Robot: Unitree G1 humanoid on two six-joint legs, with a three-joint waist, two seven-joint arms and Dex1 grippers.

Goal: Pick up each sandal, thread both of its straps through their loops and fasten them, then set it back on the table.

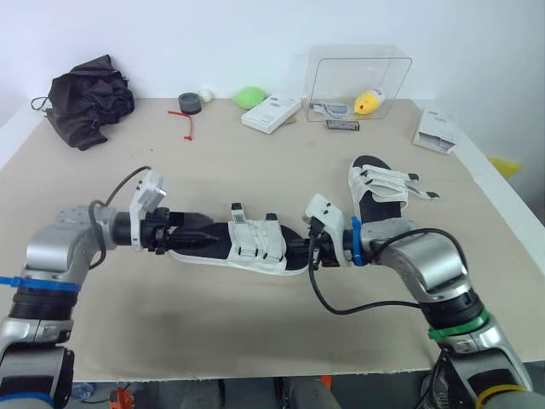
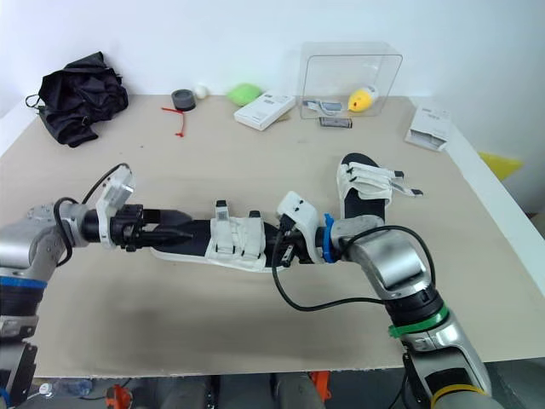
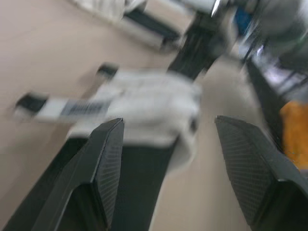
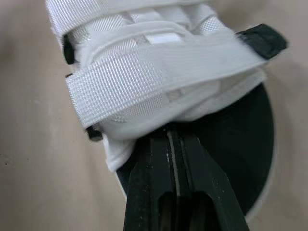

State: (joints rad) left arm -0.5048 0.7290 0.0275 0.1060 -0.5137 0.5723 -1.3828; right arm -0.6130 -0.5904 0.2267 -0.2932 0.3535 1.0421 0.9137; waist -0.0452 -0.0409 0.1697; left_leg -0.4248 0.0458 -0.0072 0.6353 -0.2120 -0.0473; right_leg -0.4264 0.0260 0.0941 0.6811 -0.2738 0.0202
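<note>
Two floppy straps (image 4: 144,77) on a light, stiff-soled sandal (image 4: 240,159): I'd grip its sole rim, my left gripper (image 3: 167,126) spread, my right gripper (image 4: 175,144) pinched together.

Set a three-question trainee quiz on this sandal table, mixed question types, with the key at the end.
1. True or false: the left gripper has its fingers open.
2. How many sandals lie on the table? A one, B two, C four.
3. Fill in: the yellow object sits inside the clear ___.

Key:
1. True.
2. B: the near sandal and the far sandal.
3. box.
</note>
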